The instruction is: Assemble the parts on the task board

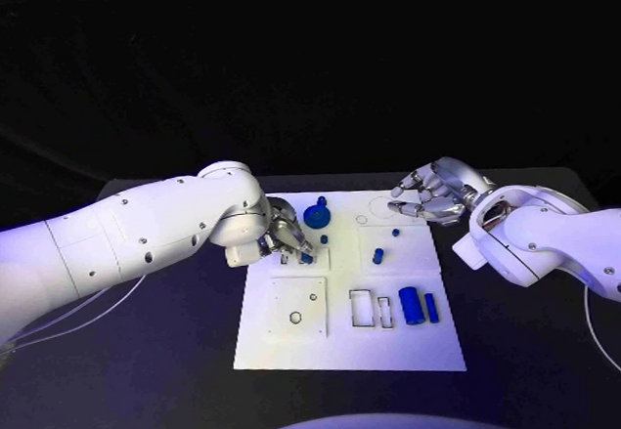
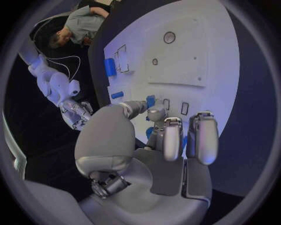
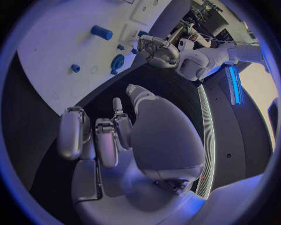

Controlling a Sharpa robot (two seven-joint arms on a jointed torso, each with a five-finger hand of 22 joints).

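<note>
A small blue part lies at the left hand's fingertips.

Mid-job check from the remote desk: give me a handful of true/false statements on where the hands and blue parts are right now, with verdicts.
1. The left hand is over the task board, fingers at a small blue part. True.
2. The right hand holds the large blue cylinder. False: the cylinder lies on the board near the rectangular slots, and that hand holds nothing, fingers curled, at the board's far right corner.
3. A round blue part sits on the board's far side, beside the left hand. True.
4. All blue parts lie off the board on the black table. False: they are on the board.
</note>
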